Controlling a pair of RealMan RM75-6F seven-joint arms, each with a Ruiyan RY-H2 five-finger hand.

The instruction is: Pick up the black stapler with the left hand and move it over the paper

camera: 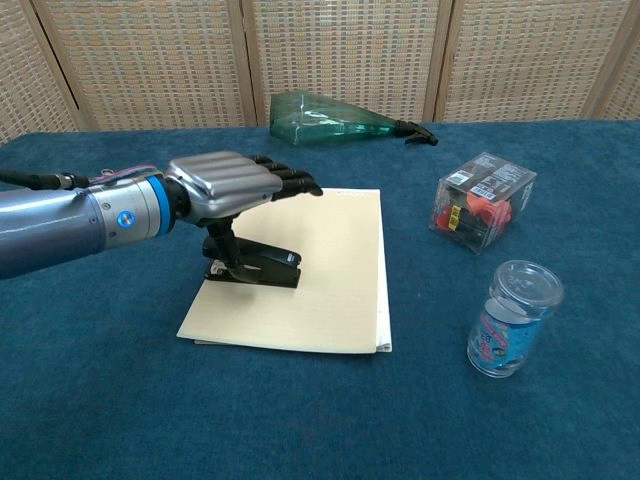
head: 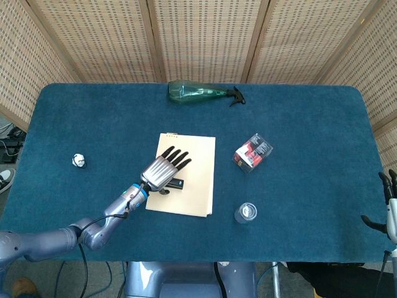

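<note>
So my left hand (camera: 225, 185) is spread flat over the black stapler (camera: 256, 268) sitting on the paper (camera: 320, 270), and I'd lift straight up so nothing snags it.

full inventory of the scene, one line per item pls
table: one, blue cloth top
paper: one pad, cream, mid-table
black stapler: one, on the pad's left part
spray bottle: one, green with black nozzle, lying at the far edge
clear box: one, red and black contents, right of the pad
small jar: one, clear with blue label, upright, front right
small white object: one, far left; too small to identify
left hand: silver, fingers spread above the stapler
right hand: dark fingers, at the right frame edge, holding nothing
</note>
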